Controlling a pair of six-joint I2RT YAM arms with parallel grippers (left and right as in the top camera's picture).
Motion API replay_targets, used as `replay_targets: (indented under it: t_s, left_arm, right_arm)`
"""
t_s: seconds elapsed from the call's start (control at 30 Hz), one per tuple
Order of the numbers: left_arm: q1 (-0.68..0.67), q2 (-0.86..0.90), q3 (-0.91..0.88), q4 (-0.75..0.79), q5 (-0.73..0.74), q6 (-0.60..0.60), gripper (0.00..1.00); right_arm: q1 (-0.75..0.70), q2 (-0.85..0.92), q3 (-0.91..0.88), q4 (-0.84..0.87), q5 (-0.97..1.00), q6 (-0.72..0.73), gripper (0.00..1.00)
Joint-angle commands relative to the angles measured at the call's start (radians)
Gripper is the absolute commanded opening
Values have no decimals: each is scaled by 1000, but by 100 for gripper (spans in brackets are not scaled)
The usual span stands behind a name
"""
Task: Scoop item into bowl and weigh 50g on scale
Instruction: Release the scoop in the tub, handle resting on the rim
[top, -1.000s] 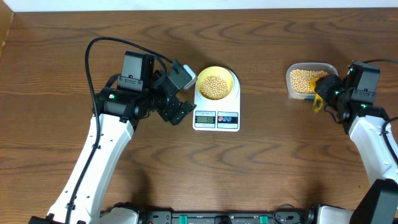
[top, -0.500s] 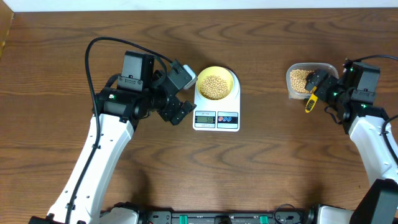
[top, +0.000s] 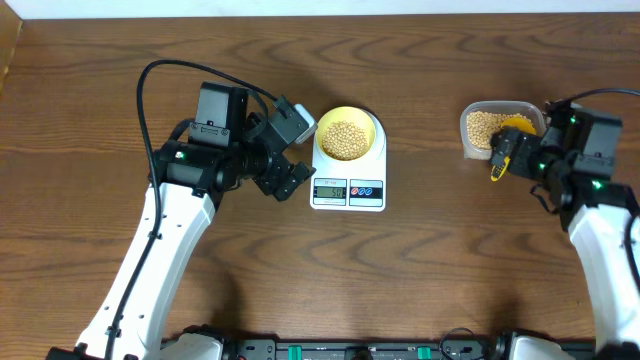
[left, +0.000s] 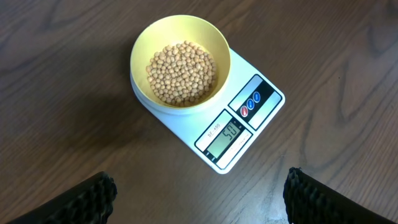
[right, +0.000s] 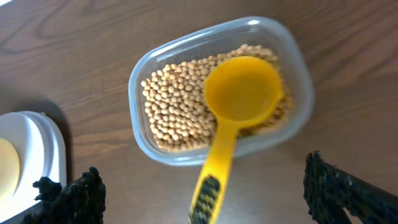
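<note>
Beans (left: 181, 73), round and tan, fill smooth pale-yellow bowl (left: 144, 42).

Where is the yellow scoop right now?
Overhead, far right: the yellow scoop rests with its head on the beans in the clear tub, handle sticking out over the rim.

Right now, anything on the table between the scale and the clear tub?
Nothing. The overhead view shows only bare table between the scale and the clear tub. The right wrist view shows the same bare stretch.
</note>
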Motion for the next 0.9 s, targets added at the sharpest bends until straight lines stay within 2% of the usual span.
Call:
replay_targets:
  t_s: [0.0,0.23,0.87]
  left_arm:
    - [5,-7,-17,3,-6,10,88]
    - [5,-7,-17,3,-6,10,88]
    - [5,-7,-17,3,-6,10,88]
  right_arm:
    - [7,-87,-2,-47,72,-105,99]
    - [7,-194,-2,-102,221,-153,99]
    - [7,-174,-2,-153,219,-150,99]
